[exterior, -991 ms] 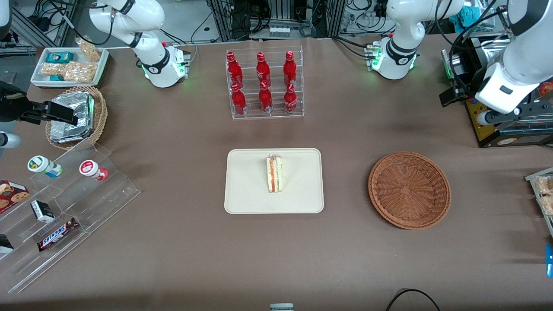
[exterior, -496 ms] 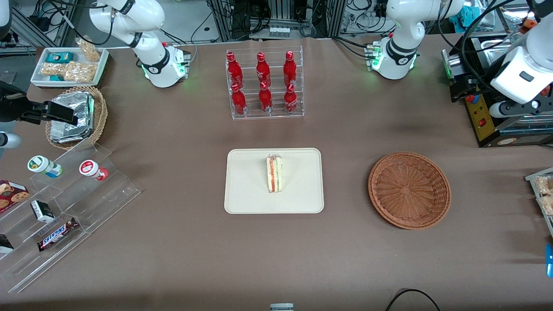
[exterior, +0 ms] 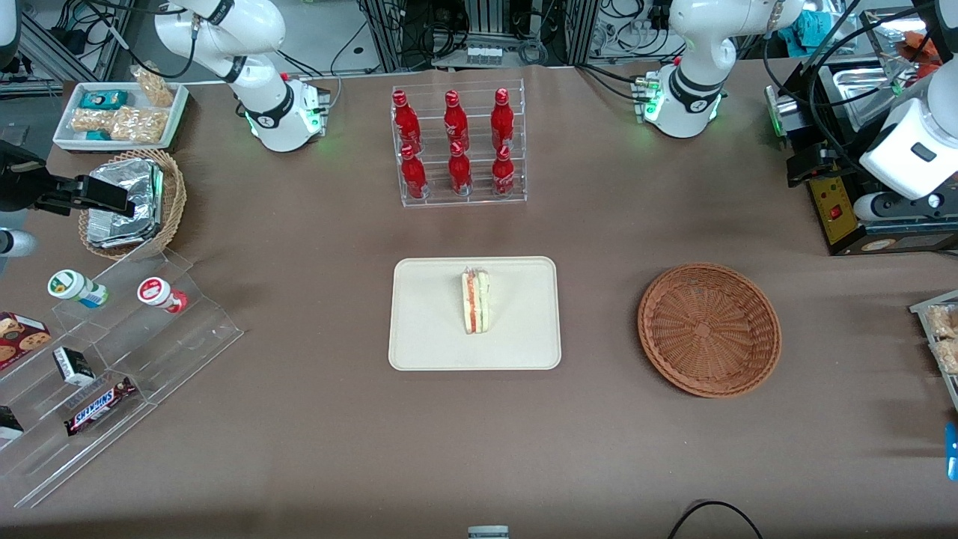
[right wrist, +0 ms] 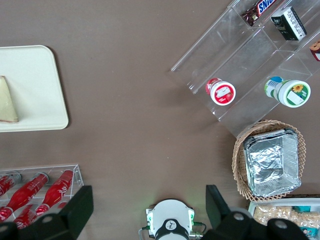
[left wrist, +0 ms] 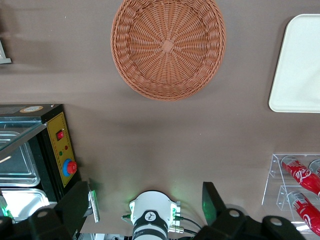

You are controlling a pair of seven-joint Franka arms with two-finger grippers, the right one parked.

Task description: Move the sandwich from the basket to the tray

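Gripper (left wrist: 145, 194): the two fingers (left wrist: 75, 202) stand wide apart with nothing between them. It hangs high over the table, well apart from the tray (exterior: 426, 329), toward the working arm's end and farther from the front camera than the tray. From the wrist view it looks straight down on the left arm's base (left wrist: 151, 217) and the brown cloth.

Toaster oven (exterior: 834, 213): black, with a yellow panel and a red button. It sits near the gripper at the working arm's end, farther from the front camera than the tray.

Basket (exterior: 709, 329): round, reddish-brown wicker. It lies flat on the cloth beside the tray, toward the working arm's end, with a strip of bare cloth between the two.

Sandwich (exterior: 475, 302): it lies on the tray, near the tray's middle, with the red and green filling edge turned up. It touches nothing but the tray.

Bottle rack (exterior: 458, 146): clear, holding six red bottles. It stands farther from the front camera than the tray, in line with it.

Tan basket (exterior: 172, 202): it holds foil packets (exterior: 123, 202) and lies well apart from the tray, toward the parked arm's end. A clear stepped stand (exterior: 150, 337) with snacks stands just beside that basket, nearer the front camera.
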